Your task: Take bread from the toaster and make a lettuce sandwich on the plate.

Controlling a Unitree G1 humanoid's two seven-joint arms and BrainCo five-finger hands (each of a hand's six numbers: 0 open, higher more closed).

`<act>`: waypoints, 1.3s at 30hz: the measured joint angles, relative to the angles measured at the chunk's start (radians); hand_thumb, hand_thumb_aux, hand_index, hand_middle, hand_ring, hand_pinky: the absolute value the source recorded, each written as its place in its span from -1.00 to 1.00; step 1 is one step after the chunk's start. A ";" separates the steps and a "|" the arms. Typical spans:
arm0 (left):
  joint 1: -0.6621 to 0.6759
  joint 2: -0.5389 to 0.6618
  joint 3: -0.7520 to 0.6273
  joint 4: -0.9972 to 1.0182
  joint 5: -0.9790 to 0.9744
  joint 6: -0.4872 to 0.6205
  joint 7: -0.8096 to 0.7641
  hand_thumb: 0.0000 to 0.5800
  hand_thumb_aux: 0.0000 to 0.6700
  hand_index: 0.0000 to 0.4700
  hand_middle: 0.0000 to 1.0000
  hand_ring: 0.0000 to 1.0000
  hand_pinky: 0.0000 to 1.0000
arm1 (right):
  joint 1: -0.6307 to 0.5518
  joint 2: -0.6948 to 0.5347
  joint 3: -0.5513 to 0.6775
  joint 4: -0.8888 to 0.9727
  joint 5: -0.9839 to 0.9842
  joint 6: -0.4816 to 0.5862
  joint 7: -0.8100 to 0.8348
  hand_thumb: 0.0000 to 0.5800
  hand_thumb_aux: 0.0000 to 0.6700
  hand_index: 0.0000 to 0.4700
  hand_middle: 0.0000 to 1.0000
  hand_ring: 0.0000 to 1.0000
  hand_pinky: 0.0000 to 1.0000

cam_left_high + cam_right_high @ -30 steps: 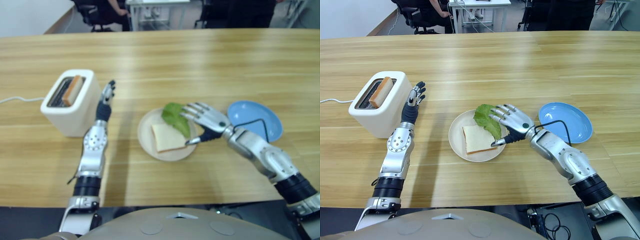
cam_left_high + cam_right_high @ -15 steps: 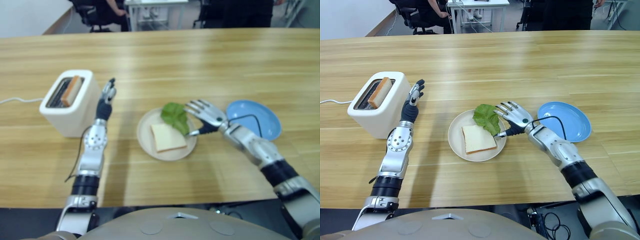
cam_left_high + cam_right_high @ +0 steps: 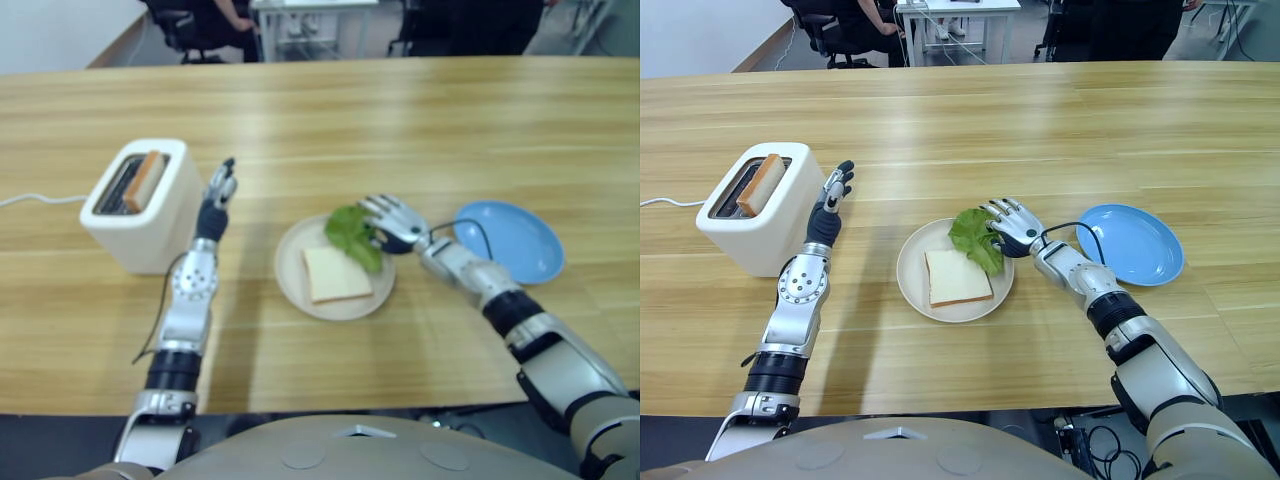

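Wood-grain table spanning the view; office chairs and white desk behind at 12 o'clock. White toaster at 9 o'clock of tan plate, bread slice upright in slot, cord trailing off at 9. Just beside toaster, left hand upright, fingers straight, holding nothing. On plate: second slice lying flat, lettuce at 1 o'clock — right hand against the leaf, grip not discernible. Blue plate at 3 o'clock.

Left hand upright, outstretched; right hand low (palm down).
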 measured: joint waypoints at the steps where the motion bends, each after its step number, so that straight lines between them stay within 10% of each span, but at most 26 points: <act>1: 0.001 0.000 0.000 0.000 0.000 0.000 0.000 -1.00 -1.00 -1.00 -1.00 -1.00 -1.00 | 0.000 0.002 0.002 0.000 0.000 0.002 -0.001 0.87 0.50 0.47 -1.00 -1.00 -1.00; 12: 0.006 -0.001 -0.002 0.000 0.013 0.000 0.000 -1.00 -1.00 -1.00 -1.00 -1.00 -1.00 | 0.017 0.002 0.036 -0.029 0.020 0.015 -0.001 0.90 0.55 0.52 -1.00 -1.00 -1.00; 14: 0.006 -0.001 -0.002 0.000 0.014 0.000 0.000 -1.00 -1.00 -1.00 -1.00 -1.00 -1.00 | 0.018 0.002 0.036 -0.030 0.021 0.016 0.000 1.00 1.00 0.96 -1.00 -1.00 -1.00; 39: 0.012 -0.002 -0.003 0.010 0.017 -0.002 0.013 -1.00 -1.00 -1.00 -1.00 -1.00 -1.00 | 0.102 -0.083 -0.014 -0.254 0.101 0.032 0.064 1.00 1.00 0.96 -0.91 -0.91 -0.91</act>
